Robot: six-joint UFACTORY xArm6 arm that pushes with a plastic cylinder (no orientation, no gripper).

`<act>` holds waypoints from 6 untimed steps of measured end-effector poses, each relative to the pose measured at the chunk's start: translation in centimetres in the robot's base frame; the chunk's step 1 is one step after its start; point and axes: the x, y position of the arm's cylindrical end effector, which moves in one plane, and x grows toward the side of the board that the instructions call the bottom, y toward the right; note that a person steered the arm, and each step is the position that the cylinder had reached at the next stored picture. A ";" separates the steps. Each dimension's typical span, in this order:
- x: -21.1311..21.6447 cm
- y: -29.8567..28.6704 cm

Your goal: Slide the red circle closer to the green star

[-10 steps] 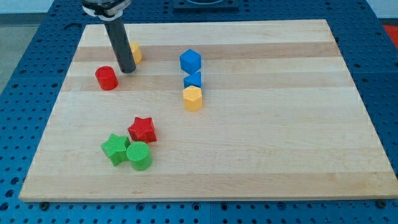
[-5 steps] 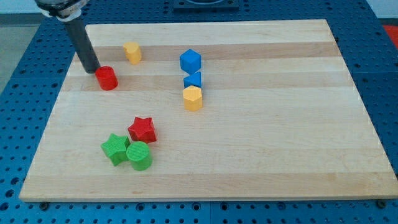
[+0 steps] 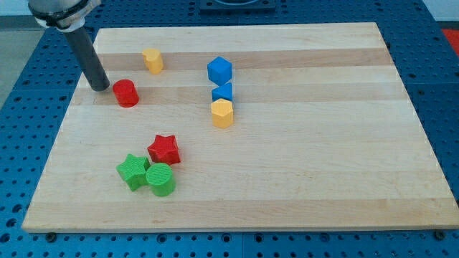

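My tip (image 3: 100, 87), a bare rod with no jaws to open or close, is sitting near the table's top-left corner, just left of the red circular block (image 3: 126, 93). The green star-shaped block (image 3: 132, 171) is lying toward the bottom edge.

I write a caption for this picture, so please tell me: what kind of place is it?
Probably a robotics lab test bench. A wooden board lies on a blue perforated metal table, and my tip stands beside small toy-like blocks such as the red circle.

single raised view, angled down, whole wooden board (image 3: 287, 186)
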 end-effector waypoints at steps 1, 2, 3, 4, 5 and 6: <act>-0.1 3.5; 1.0 7.0; 3.5 10.2; 3.7 11.1; 2.3 11.0; 2.4 10.2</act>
